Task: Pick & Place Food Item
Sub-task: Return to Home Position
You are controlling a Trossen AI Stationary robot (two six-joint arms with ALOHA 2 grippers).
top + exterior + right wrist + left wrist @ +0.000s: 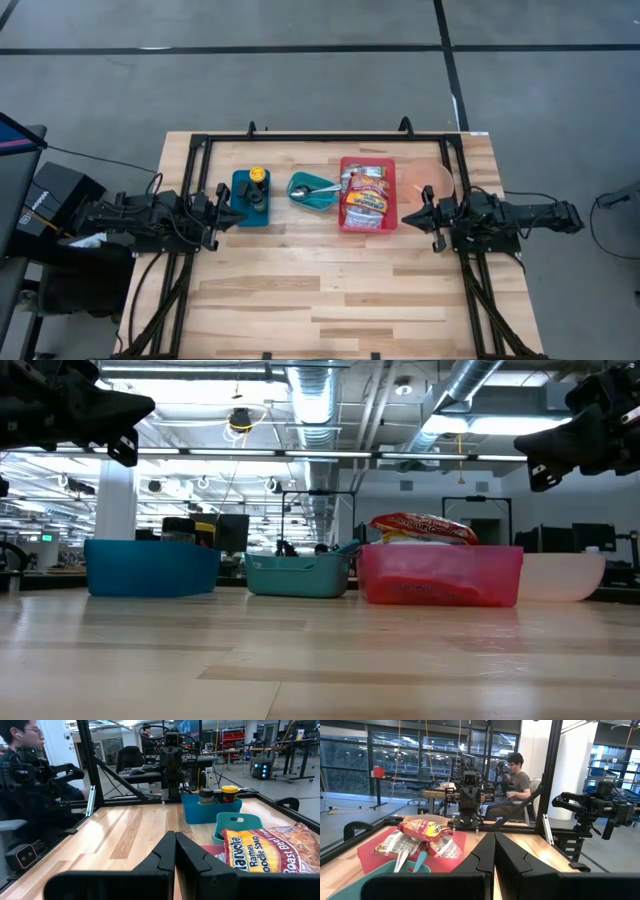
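Observation:
Several food packets (366,200), one printed "Ramen Noodle Soup" (260,855), lie piled in a red bin (343,195) at the table's middle right. My left gripper (238,214) hovers shut over the left edge of a blue bin (150,568), pointing level toward the table's right. My right gripper (407,218) hovers shut just right of the red bin, pointing level toward the table's left. Both stand above the table and touch nothing. Each wrist view shows its own two fingers closed together: left (494,840), right (175,837).
The blue bin holds small jars, one with a yellow lid (257,175). A teal container (322,201) with a spoon (305,190) stands between the blue and red bins. A pink bowl (436,178) sits at the far right. A black frame (330,136) rims the table. A person (517,782) sits beyond it.

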